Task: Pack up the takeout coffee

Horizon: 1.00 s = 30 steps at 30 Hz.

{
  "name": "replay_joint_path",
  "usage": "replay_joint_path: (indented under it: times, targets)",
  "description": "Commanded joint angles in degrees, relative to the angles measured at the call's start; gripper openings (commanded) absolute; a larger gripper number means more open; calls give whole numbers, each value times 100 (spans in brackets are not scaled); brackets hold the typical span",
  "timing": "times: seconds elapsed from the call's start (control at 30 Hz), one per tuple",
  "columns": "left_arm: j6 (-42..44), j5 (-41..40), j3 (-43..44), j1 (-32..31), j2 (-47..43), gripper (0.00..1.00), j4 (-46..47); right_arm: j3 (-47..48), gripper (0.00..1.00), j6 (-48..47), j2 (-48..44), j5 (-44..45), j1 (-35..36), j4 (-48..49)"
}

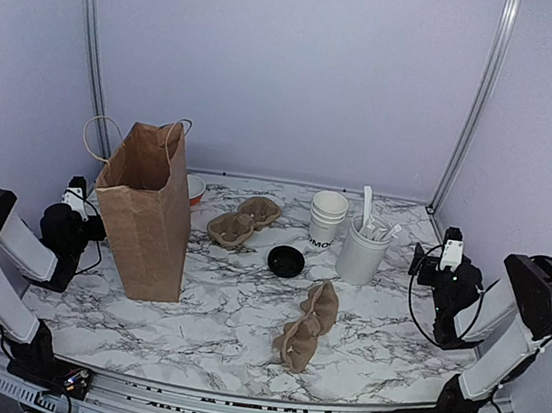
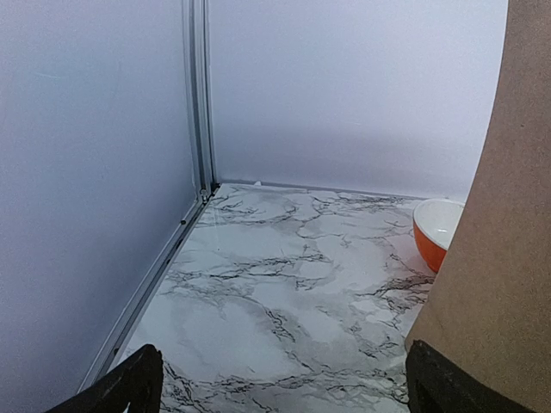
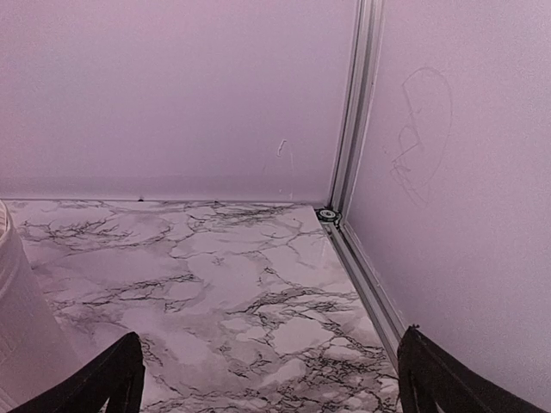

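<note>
While under pale walls [image 1: 293,68], marble counter [image 1: 240,333]; left gripper [image 1: 77,188] and right gripper [image 1: 452,240] by its side edges, wide open, empty.

Tabletop [image 1: 233,312] marble-look, smooth, slight sheen. Bag [image 1: 144,213] brown paper, matt. Cups [image 1: 328,216] white paper. Lid [image 1: 286,260] black plastic, glossy.

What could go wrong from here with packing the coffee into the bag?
1. The coffee cup stands close beside the utensil cup; the right gripper, reaching in, might knock the utensils over.
2. The black lid lies on the table apart from the cup, so bagging it like this could spill whatever it holds.
3. The paper bag stands tall and unsupported; a nudge at its rim may tip it.
</note>
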Motion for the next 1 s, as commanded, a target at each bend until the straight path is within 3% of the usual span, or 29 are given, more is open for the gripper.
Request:
replay_joint_path:
  times: [0.0,0.33,0.43,0.5,0.6,0.8,0.97]
  targets:
    - [75,62,-72,40,-121,99,-53,-25,100,-9,-110,88,-36,-51]
    - [66,17,-79,40,-138,99,-56,-27,100,-1,-119,80,-40,-50]
    - [-187,-943,-34,-42,-424,99,-288,-25,100,4,-119,83,-41,-50]
    - [-311,-1430,285,-65,-782,99,-1248,-28,100,-2,-118,85,-44,-50]
    - [-464,-1351,774,-132,-1352,99,-2505,-24,100,3,-119,86,-44,-50]
    - [-1574,-501,1164,-172,-2956,99,-4351,-22,100,2,-114,66,-48,-54]
    - [-1967,-3,1043,-255,-4673,99,-5675,-16,100,-105,-214,147,25,-79]
